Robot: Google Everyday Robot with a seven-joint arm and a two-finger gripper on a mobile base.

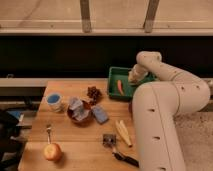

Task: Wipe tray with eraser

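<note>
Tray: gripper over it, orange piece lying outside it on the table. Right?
Not quite. In the camera view the orange piece lies inside the tray, not out on the table. The gripper is over the tray, as you say.
</note>
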